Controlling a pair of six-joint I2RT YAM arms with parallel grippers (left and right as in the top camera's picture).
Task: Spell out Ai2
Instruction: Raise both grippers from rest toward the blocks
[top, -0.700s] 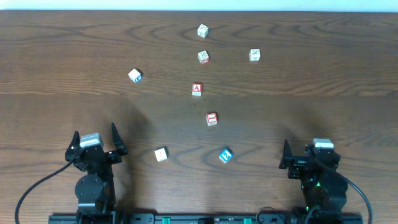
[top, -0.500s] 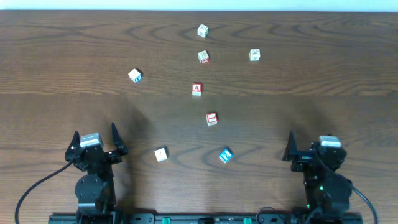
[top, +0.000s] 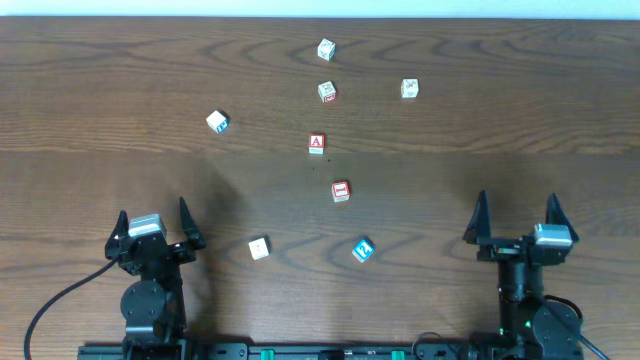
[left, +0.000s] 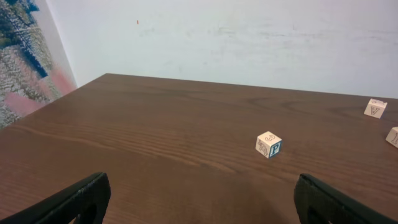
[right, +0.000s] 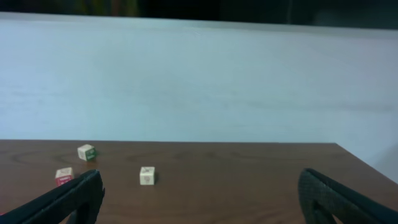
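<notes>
Several small letter blocks lie scattered on the wooden table (top: 120, 80). A red "A" block (top: 317, 143) sits mid-table, a red-edged block (top: 341, 190) just below it, a blue block (top: 363, 249) and a plain white block (top: 260, 247) nearer the front. My left gripper (top: 152, 222) is open and empty at the front left. My right gripper (top: 515, 217) is open and empty at the front right. The left wrist view shows a blue "P" block (left: 268, 145) ahead. The right wrist view shows a pale block (right: 147, 175) ahead.
Further back lie a blue-edged block (top: 217, 121), a red-edged block (top: 327, 92), a white block (top: 326, 49) and a pale block (top: 409, 88). A white wall (left: 249, 37) stands behind the table's far edge.
My right arm has swung to the right and turned to face the table's back, its open fingers now both showing. The left arm and the blocks have not moved.
</notes>
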